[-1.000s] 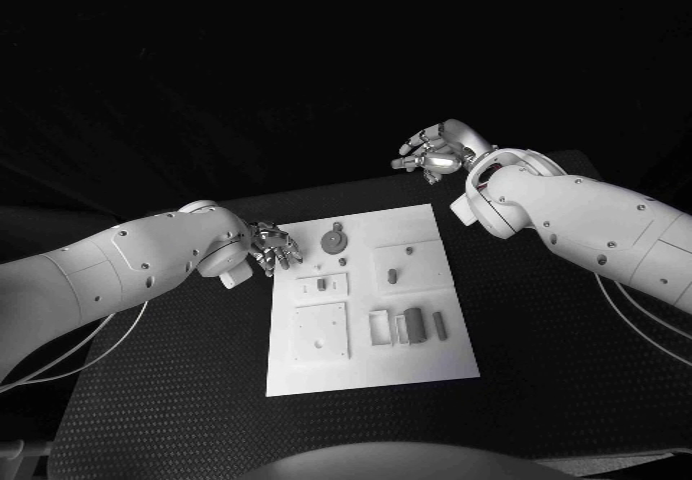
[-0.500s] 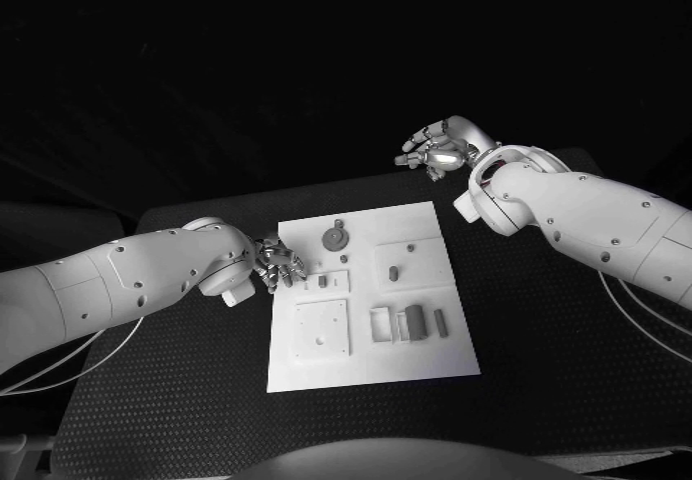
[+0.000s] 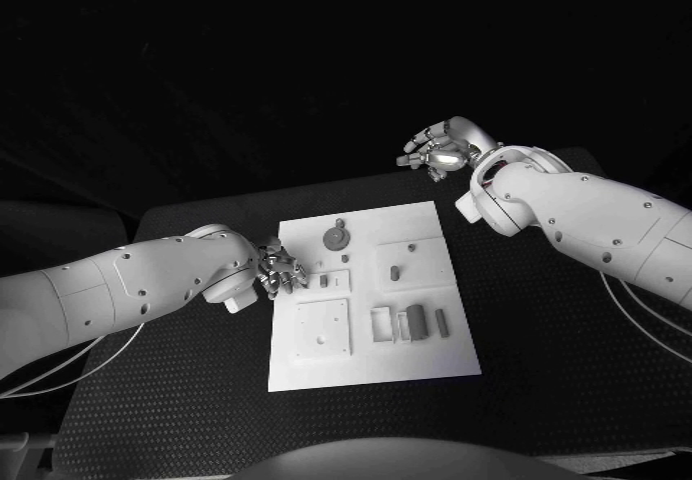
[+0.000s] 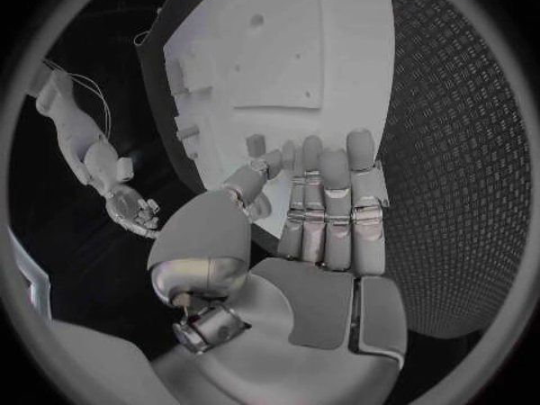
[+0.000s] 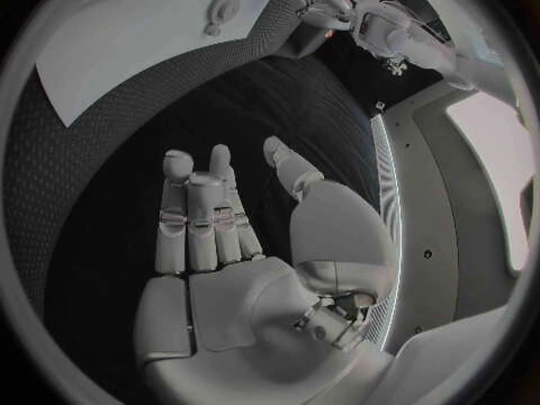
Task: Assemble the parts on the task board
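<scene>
1. Our left hand point(image 3: 277, 270) hovered at the board's point(image 3: 433, 345) left edge, fingers nearly closed, perhaps holding something.
2. The nearest part point(image 3: 320, 283) lay just right of its fingertips.
3. Our right hand point(image 3: 437, 150) hung beyond the board's far corner, empty, fingers apart.

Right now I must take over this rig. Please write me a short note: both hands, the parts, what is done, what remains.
Left hand: nearly closed, perhaps holds something, at the left edge of the task board.
Right hand: open, holds nothing, raised beyond the board's far right corner.
Parts: round part at the far end, small dark parts near the middle, all on the board.
Done: cannot tell which parts are seated.
Left: the right hand holds no part; pick one and assemble.
</scene>
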Motion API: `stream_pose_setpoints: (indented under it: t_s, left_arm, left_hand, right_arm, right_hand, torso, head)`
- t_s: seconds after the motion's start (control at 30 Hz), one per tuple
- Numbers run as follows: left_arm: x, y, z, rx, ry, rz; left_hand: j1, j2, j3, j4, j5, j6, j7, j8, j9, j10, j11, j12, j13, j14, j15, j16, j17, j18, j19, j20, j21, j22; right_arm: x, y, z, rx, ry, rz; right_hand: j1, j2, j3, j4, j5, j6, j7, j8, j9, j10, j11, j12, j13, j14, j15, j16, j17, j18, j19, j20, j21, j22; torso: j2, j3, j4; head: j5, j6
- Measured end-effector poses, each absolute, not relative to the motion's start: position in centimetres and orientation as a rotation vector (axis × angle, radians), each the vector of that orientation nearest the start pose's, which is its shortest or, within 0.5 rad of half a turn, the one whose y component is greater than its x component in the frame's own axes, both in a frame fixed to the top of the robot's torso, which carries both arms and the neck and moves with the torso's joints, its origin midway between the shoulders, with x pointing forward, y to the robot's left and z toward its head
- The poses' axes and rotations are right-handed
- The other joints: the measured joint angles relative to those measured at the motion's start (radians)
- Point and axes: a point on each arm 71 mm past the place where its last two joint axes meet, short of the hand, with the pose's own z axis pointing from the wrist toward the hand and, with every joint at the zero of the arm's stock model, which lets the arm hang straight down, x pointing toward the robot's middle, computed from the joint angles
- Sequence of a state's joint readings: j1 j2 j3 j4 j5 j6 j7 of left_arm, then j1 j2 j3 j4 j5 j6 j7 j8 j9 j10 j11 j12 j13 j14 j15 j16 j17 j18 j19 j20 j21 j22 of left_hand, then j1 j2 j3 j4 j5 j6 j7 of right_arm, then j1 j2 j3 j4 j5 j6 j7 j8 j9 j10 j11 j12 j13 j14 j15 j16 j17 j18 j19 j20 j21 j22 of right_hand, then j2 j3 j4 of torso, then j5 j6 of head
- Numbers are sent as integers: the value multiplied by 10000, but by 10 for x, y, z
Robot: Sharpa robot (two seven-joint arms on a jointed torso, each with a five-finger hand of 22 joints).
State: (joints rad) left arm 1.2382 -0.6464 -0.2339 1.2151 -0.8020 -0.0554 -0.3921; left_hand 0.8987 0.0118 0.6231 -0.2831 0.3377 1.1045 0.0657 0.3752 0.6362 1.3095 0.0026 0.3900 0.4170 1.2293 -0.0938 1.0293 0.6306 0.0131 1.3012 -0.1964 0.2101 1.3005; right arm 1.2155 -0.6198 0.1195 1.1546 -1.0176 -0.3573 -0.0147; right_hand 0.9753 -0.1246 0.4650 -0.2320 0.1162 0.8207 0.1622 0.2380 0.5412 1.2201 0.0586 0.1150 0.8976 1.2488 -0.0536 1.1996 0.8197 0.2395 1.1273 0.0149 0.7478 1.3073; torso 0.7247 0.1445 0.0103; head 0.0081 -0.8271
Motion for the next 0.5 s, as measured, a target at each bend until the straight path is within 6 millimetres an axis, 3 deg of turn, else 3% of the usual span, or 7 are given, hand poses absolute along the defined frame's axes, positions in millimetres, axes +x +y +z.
stream_pose_setpoints:
  t_s: [0.5]
  left_arm:
    - [511, 212, -280, -4821, 22962, -4250]
  left_hand:
    - [0, 0, 0, 0, -1, 18, -23, 54, 0, 29, -29, 0, -2, 17, -43, 41, 1, 0, 23, 16, 0, 21]
  right_arm:
    - [570, -204, -146, 3800, 15381, 8310]
  right_hand:
    - [-36, 36, 27, 27, 0, 10, 11, 0, -2, -16, -15, 0, -9, 0, 0, 0, 0, 0, 0, 2, 0, 0]
  torso:
    - [17, 8, -14]
  head:
    - [8, -11]
